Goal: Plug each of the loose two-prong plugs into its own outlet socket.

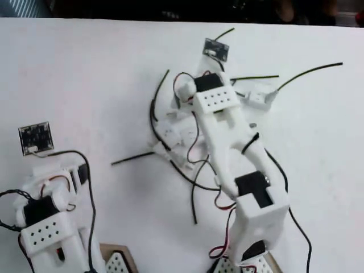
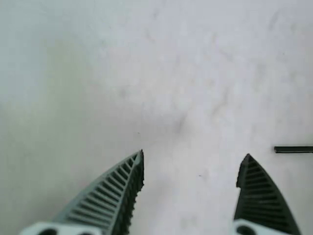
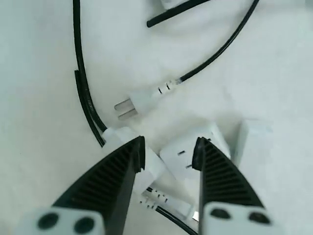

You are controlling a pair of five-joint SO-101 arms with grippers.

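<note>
Black ribbed right pincer (image 3: 168, 149) half-open, tips either side of a white socket block (image 3: 182, 156). Just beyond the tips, a loose white plug (image 3: 132, 105), prongs bare, on a black cable (image 3: 220, 49). Best to centre on the plug's body, close squarely, keep the prongs level with the slots. Left pincer (image 2: 193, 166) spread wide over bare table (image 2: 146, 73), well apart from all this.

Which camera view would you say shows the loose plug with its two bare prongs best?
The right wrist view: the plug lies flat just beyond the right gripper, both prongs plain. In the high view the right arm overhangs that spot, so I cannot single it out. The left wrist view faces the table.
</note>
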